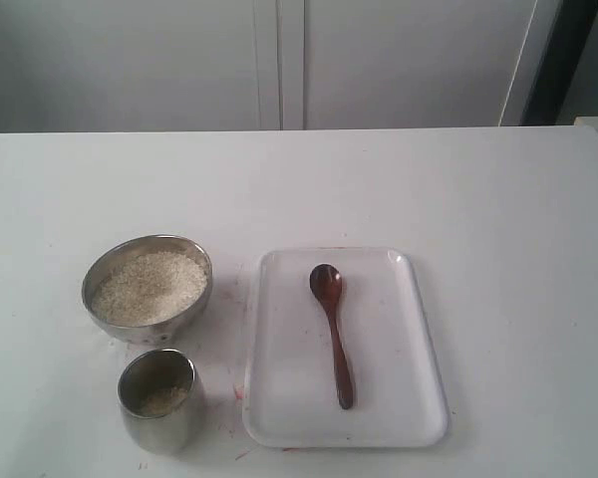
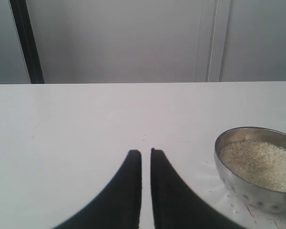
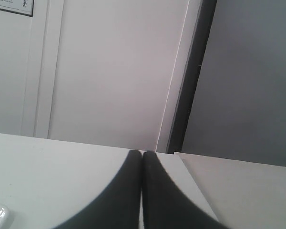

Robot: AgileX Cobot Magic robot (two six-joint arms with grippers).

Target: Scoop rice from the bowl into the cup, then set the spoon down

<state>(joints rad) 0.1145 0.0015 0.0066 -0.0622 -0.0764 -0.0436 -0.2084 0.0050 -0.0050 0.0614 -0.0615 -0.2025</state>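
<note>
Exterior: the spoon [image 1: 333,334] lies on the tray [image 1: 419,398], handle toward the near edge, right of the bowl [image 1: 145,329] and cup [image 1: 159,423], so it is likely the right arm's pick. Left wrist: the left gripper [image 2: 146,152] is nearly closed and empty, the bowl just beside it. Right wrist: the right gripper [image 3: 142,153] is pressed together and empty; the spoon is unseen.

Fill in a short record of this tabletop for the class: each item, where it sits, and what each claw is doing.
bowl: left of the tray, holds rice
cup: nearer the camera than the bowl, some rice inside
spoon: lying on the tray, untouched
left claw: slightly open, empty
right claw: shut, empty
</note>
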